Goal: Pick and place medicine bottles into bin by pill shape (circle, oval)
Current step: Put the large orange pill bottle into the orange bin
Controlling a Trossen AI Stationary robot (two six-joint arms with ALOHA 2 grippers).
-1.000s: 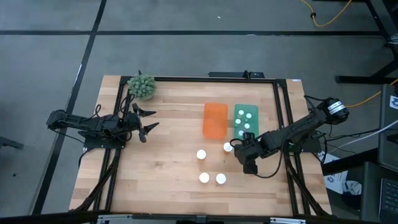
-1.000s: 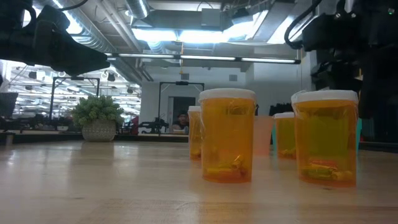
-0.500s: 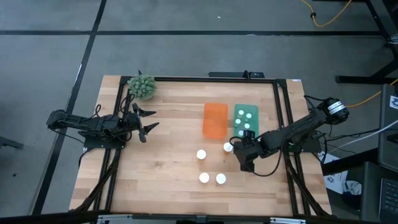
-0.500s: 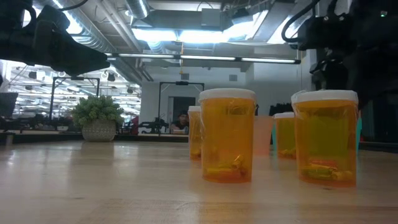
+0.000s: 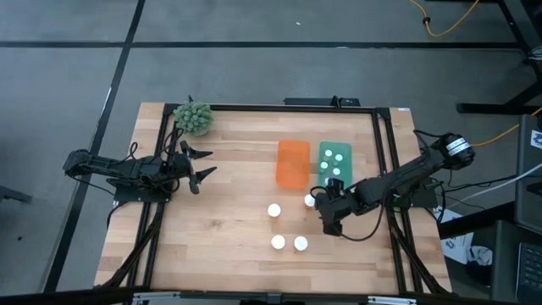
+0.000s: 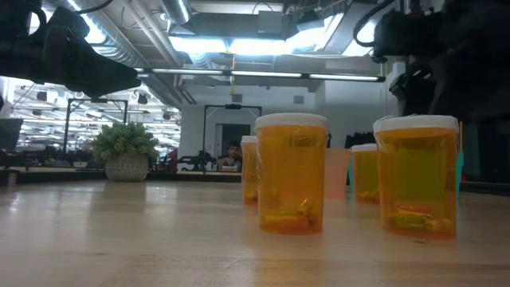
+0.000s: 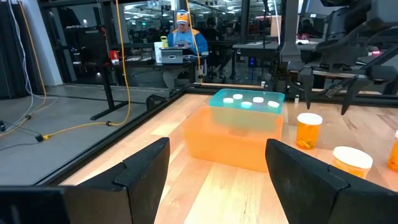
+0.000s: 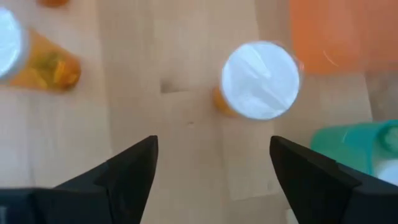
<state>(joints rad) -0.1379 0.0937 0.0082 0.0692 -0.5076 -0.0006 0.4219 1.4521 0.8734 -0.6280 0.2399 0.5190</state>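
Now table (image 5: 229,212) carries orange bin (image 5: 293,163), teal bin (image 5: 335,163). Right gripper (image 5: 329,222) jaws released wide, empty; nearest medicine bottle (image 8: 261,79) upright, ahead of jaws, slightly off centre, beside orange bin. Left gripper (image 5: 201,167) jaws parted, far off.

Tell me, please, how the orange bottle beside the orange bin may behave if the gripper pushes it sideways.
The bottle stands upright and looks taller than wide, so a high push may tip it. Being round, it would probably roll then. It looks nearly empty, so likely light, sliding easily on the smooth wooden table.
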